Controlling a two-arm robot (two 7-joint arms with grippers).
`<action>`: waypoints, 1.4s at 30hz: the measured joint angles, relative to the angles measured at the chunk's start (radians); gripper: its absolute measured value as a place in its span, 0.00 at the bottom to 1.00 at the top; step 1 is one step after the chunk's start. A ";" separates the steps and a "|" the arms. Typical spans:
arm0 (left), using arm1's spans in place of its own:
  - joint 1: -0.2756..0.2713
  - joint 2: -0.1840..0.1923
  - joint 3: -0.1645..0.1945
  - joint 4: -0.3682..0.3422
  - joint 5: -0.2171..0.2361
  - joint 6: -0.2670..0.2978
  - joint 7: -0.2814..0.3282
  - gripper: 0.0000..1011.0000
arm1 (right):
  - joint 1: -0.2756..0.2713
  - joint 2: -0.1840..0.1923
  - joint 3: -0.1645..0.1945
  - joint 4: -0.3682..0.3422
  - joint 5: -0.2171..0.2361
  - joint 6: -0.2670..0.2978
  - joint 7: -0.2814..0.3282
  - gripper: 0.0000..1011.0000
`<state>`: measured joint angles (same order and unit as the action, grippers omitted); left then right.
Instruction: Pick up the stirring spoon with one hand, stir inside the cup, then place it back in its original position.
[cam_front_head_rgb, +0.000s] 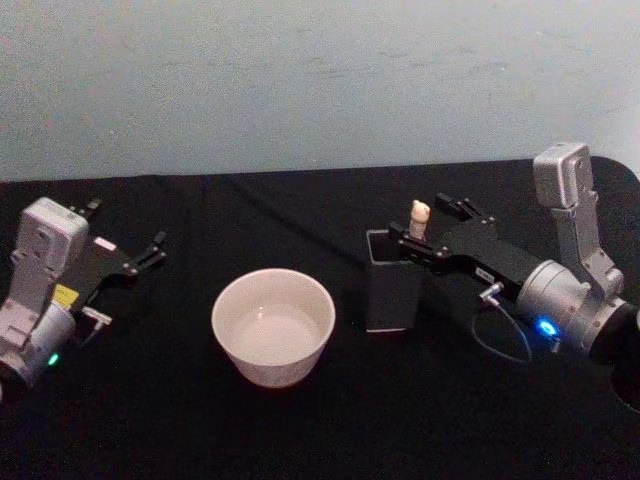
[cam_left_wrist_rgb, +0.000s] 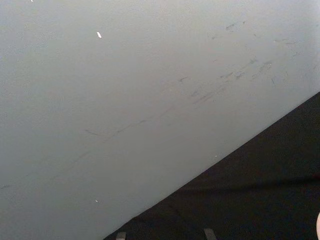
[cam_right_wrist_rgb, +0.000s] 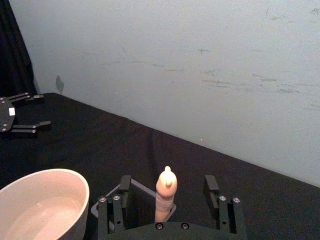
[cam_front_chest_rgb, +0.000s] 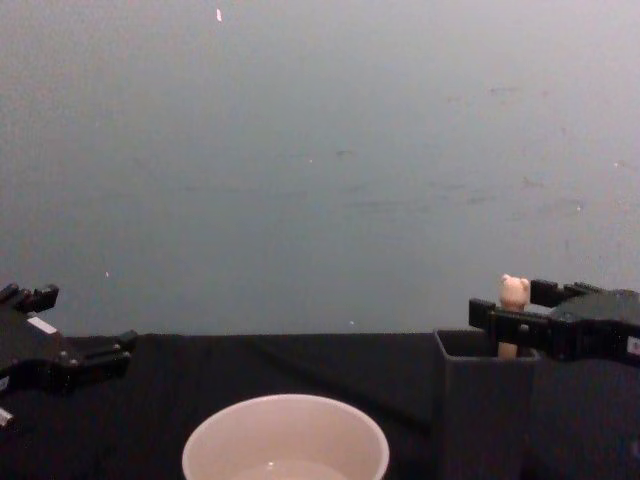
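Above the dark holder (cam_front_head_rgb: 393, 295), straddles the upright stirring spoon (cam_front_head_rgb: 419, 217) with right gripper (cam_right_wrist_rgb: 167, 184) spread wide, likely readying a pinch. Parks left gripper (cam_front_head_rgb: 125, 230), also spread, well leftward.

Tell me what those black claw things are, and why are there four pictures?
They are a robot's two hands, on the ends of its arms. The four pictures come from cameras on its head, its chest and each wrist. On the black tablecloth stand a wide round cream-white cup and a tall dark grey square holder. A slim spoon with a beige bear-head handle stands in the holder. The right hand is open, with a finger on each side of the spoon, not squeezing it yet. The left hand sits open, left of the cup. Nothing is held.
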<state>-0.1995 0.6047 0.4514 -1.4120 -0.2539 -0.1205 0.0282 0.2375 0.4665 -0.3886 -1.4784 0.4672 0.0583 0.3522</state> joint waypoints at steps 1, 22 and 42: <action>0.000 0.000 0.000 0.000 0.000 0.000 0.000 0.99 | 0.000 0.000 0.000 0.000 0.000 0.000 0.000 0.92; 0.000 0.000 0.000 0.000 0.000 0.000 0.000 0.99 | -0.002 0.002 0.000 -0.003 0.002 -0.001 -0.002 0.28; 0.000 0.000 0.000 0.000 0.000 0.000 0.000 0.99 | -0.031 -0.013 0.039 -0.058 -0.004 -0.003 0.030 0.21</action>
<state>-0.1995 0.6047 0.4514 -1.4120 -0.2540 -0.1206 0.0283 0.2065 0.4539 -0.3500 -1.5366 0.4629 0.0555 0.3824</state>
